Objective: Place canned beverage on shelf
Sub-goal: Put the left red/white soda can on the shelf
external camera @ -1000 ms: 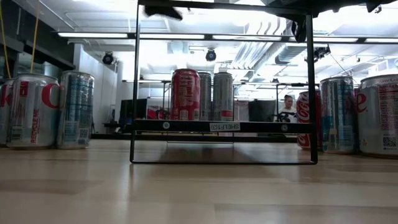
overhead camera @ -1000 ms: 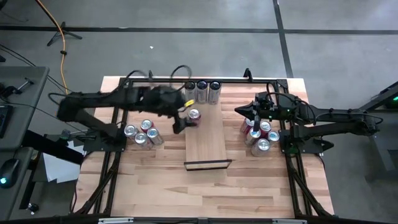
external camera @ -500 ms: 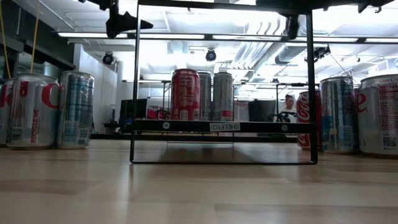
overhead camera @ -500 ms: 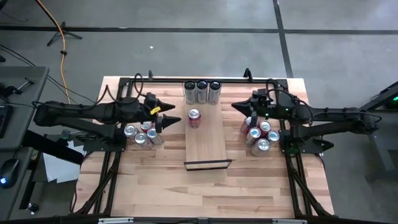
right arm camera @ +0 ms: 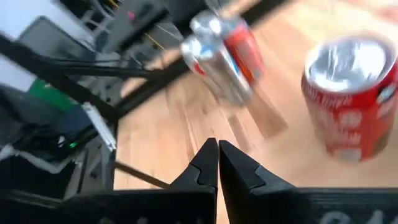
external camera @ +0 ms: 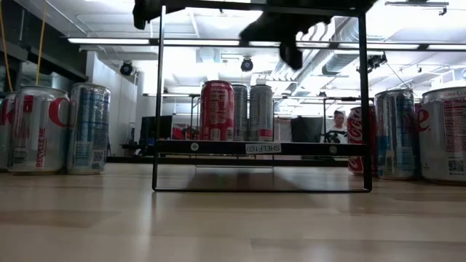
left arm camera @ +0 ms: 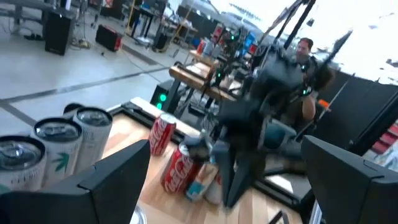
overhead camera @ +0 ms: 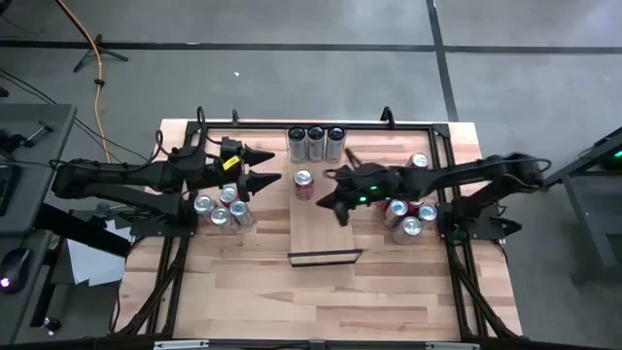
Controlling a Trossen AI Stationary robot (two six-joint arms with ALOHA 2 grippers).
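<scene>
blur smears parts of both wrist views, but the cans there can still be made out. in the high view the shelf (overhead camera: 325, 226) lies in the middle of the frame, its black lip at the lower short end, and a red can (overhead camera: 303, 184) stands upright on its upper left part, away from the lip. three silver cans (overhead camera: 316, 143) stand in a row just above the shelf's upper end.

the right gripper (overhead camera: 337, 206) reaches in from the right and sits over the shelf just right of the red can, apart from it; its jaws are pressed together with nothing between them, as the right wrist view shows (right arm camera: 217, 163). the left gripper (overhead camera: 269, 167) is at the left of the red can, above a cluster of cans (overhead camera: 221, 208), with its jaws spread wide and empty. another cluster of cans (overhead camera: 408, 216) at centre right is partly hidden under the right arm.

in the low view the arms are only dark shapes cut off at the top edge. a small label on the shelf's black front rail (external camera: 263, 148) reads mirrored and is too small to make out fully. cans at far left (external camera: 36, 129) carry red lettering, partly cut off, one with a sideways word that is hard to read; a can at right (external camera: 357, 138) shows coca-cola script. a person (external camera: 336, 125) is small in the background.
</scene>
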